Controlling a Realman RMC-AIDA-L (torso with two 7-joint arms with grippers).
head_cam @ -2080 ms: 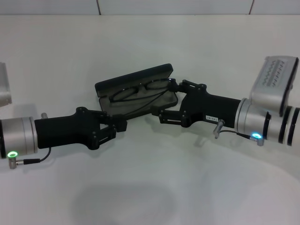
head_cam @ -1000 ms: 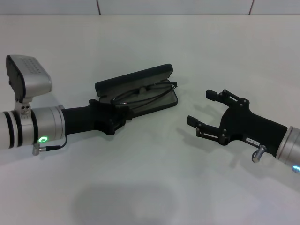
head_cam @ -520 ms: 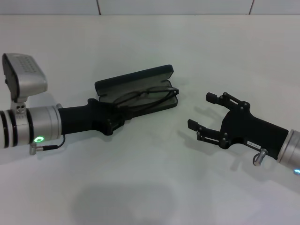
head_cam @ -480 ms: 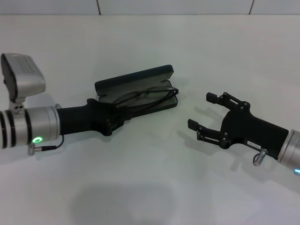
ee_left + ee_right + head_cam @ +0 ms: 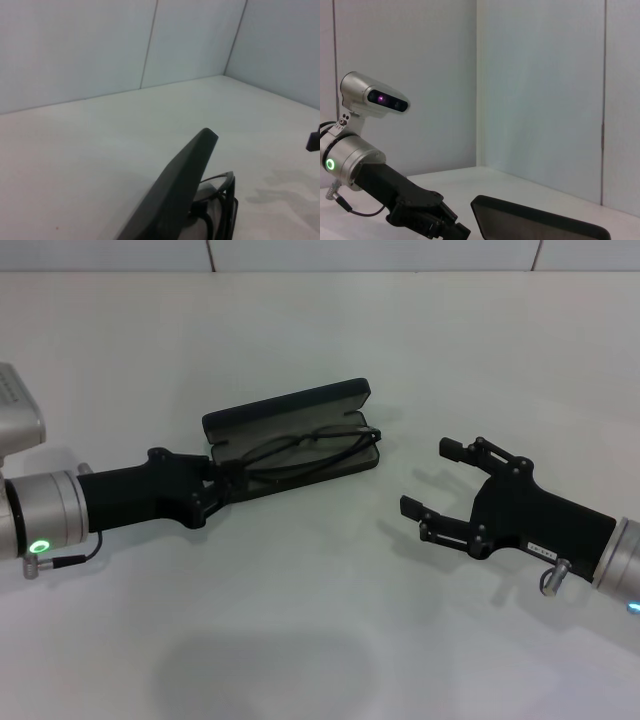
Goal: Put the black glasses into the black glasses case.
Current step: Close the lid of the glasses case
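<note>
Where the left gripper [image 5: 222, 483] meets the near left end of the black glasses case [image 5: 290, 412], its fingers blur into dark case and frame, so I cannot tell their spread. Thin black glasses [image 5: 308, 448] lie in the open case's grey-lined base, lid raised behind. Well apart, the right gripper [image 5: 432, 480] hangs with fingers wide, holding nothing.

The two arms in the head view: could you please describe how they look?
Both have matte black linkage bodies on silver cylindrical wrists with glowing ring lights and thin black cables. The left claw has a green light; the right claw carries a small white label, and only a sliver of its light shows.
</note>
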